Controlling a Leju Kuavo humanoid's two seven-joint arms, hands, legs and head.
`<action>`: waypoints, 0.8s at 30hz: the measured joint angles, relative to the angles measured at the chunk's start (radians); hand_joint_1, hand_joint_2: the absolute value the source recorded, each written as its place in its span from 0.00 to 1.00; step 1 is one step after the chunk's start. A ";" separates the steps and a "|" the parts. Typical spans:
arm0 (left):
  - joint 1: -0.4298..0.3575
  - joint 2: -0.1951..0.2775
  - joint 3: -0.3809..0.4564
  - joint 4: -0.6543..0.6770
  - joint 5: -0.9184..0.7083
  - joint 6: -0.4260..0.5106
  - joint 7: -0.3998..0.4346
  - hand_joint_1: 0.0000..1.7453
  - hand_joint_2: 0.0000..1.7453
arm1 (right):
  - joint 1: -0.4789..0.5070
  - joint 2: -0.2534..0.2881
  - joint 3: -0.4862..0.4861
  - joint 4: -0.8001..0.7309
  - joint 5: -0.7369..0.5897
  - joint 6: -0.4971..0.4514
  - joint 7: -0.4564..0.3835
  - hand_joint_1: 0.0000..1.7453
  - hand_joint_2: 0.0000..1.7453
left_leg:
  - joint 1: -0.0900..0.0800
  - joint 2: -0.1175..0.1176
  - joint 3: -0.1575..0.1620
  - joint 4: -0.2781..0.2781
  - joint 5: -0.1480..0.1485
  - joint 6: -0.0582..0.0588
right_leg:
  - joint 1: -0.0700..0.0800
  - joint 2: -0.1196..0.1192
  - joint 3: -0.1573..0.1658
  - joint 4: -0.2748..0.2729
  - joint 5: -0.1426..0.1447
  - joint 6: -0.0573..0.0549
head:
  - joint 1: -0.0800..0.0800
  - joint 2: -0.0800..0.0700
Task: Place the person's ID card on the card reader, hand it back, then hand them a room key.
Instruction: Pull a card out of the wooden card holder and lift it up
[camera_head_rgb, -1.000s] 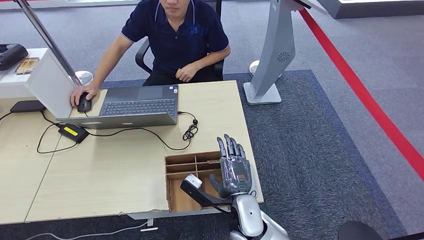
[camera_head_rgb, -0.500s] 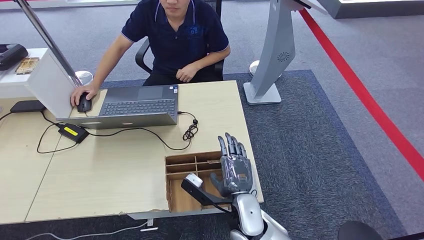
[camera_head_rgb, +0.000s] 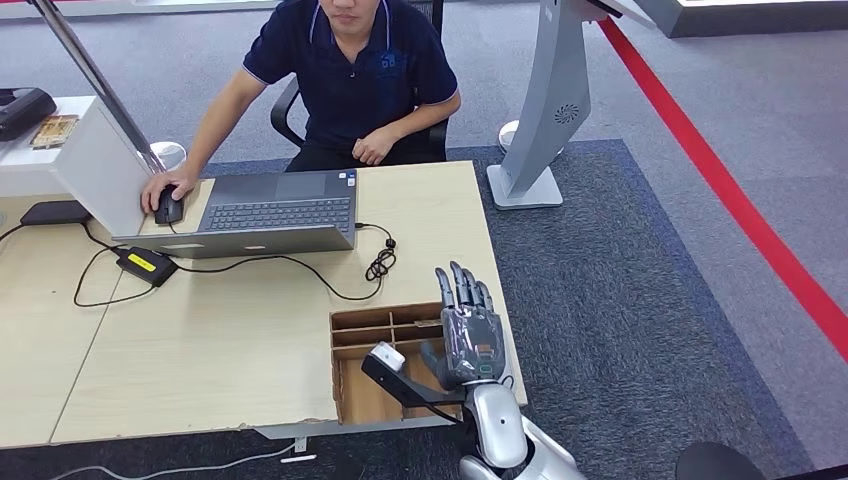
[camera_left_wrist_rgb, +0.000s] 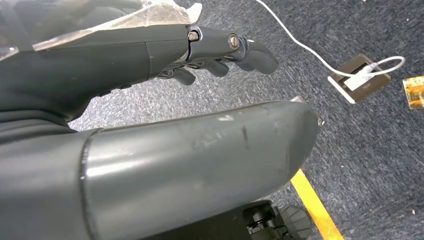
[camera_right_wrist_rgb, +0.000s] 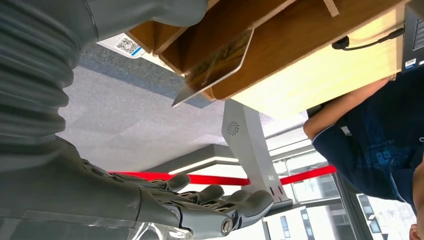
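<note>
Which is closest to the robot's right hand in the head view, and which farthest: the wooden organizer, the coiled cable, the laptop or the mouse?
Measured from the right hand:
1. Wooden organizer: right beside and under the hand, at the desk's near corner.
2. Coiled cable: just beyond the organizer, toward the person.
3. Laptop: farther back, mid-desk.
4. Mouse: farthest, left of the laptop, under the person's hand.

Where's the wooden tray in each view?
Head view: tray on the desk's near right corner, beside the right hand.
Right wrist view: tray just past the thumb, a card in it.
Left wrist view: faces carpet instead.
Shared landmark: grey kiosk stand.
</note>
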 joint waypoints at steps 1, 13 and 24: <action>0.000 0.000 0.000 0.000 0.000 0.000 0.000 0.00 0.00 | -0.002 0.000 0.000 0.000 0.000 0.000 0.000 0.00 1.00 | 0.000 0.000 0.000 0.000 0.000 0.000 | 0.000 0.000 0.000 0.000 0.000 0.000 | 0.000 0.000; 0.000 0.000 0.000 0.000 -0.001 0.000 0.000 0.00 0.00 | -0.009 0.001 0.000 0.001 0.000 0.000 0.000 0.00 1.00 | 0.000 0.000 0.000 0.000 0.000 0.000 | 0.000 0.000 0.000 0.000 0.000 0.000 | 0.000 0.000; 0.000 0.000 0.000 0.000 -0.001 0.000 0.000 0.00 0.00 | -0.010 0.001 0.000 0.006 -0.003 0.002 0.000 0.00 1.00 | 0.000 0.000 0.000 0.000 0.000 0.000 | 0.000 0.000 0.000 0.000 0.000 0.000 | 0.000 0.000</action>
